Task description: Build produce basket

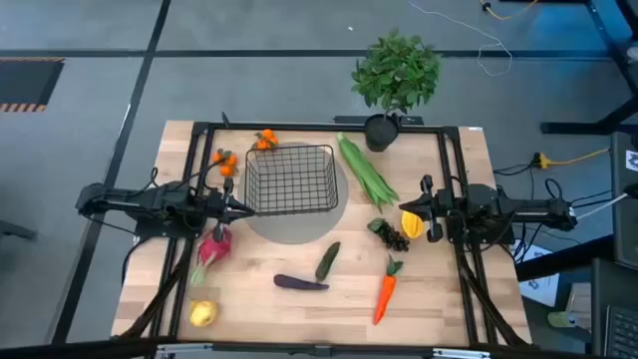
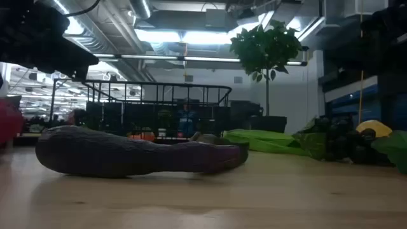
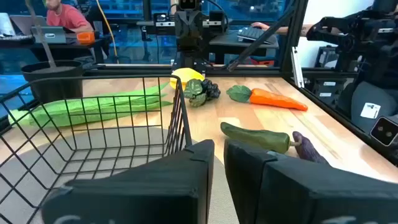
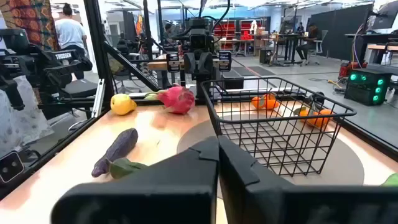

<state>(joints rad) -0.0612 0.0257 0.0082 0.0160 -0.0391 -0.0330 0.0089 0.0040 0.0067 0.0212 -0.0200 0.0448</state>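
Observation:
The black wire basket [image 1: 290, 179] stands open side up on a round grey mat, with no produce showing inside it. Around it lie small oranges [image 1: 265, 140], long green pods [image 1: 367, 172], a yellow fruit [image 1: 411, 222], dark grapes [image 1: 392, 235], a cucumber [image 1: 327, 261], an eggplant [image 1: 300, 283], a carrot [image 1: 385, 291], a pink dragon fruit [image 1: 212, 246] and a second yellow fruit [image 1: 202, 313]. My left gripper [image 1: 242, 208] hovers shut at the basket's left near corner. My right gripper [image 1: 411, 207] hovers shut right of the pods, just beyond the yellow fruit.
A potted leafy plant [image 1: 391, 85] stands at the table's far edge, right of the basket. A black frame [image 1: 299, 127] runs around the work area. Bare wood shows along the near edge between eggplant [image 2: 127, 156] and carrot. People sit at desks beyond the table.

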